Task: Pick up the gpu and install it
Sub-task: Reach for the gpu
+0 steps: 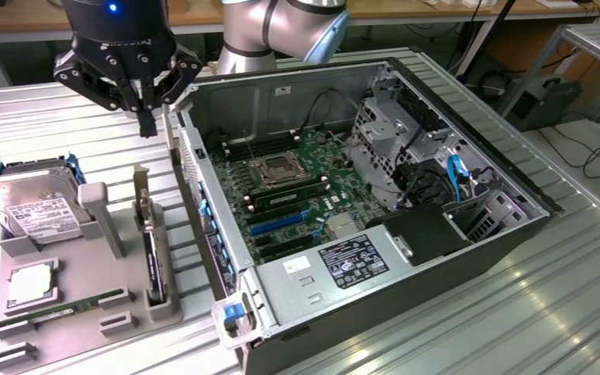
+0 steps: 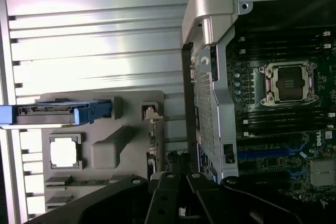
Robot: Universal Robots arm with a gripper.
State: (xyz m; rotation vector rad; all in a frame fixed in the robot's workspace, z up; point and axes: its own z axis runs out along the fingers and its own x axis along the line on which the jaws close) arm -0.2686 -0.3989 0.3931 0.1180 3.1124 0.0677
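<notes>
My hand (image 1: 146, 125) hangs above the worktop (image 1: 29, 117), fingers pressed together with nothing between them. It is over the narrow gap between the tray (image 1: 66, 262) and the case, close to the gpu.

The gpu (image 1: 152, 262) is not in my grip. It stands on its long edge in a slot along the tray's side nearest the case, with its silver bracket (image 1: 141, 187) at the end towards me. It sits lower than my fingertips and apart from them. From my wrist it shows edge-on as a thin dark line, with only a narrow gap between the tray's edge and the case's outer wall.

The drive (image 1: 29, 207), in a blue carrier, lies at the tray's other side, well apart from the gpu.

The case lies on its side, open upward, with the board (image 1: 290, 195) exposed. The blue slots (image 1: 279, 225) lie near the wall closest to the gpu, with free space above them. A metal cage (image 1: 383, 133) and cables crowd the exterior view's right.
</notes>
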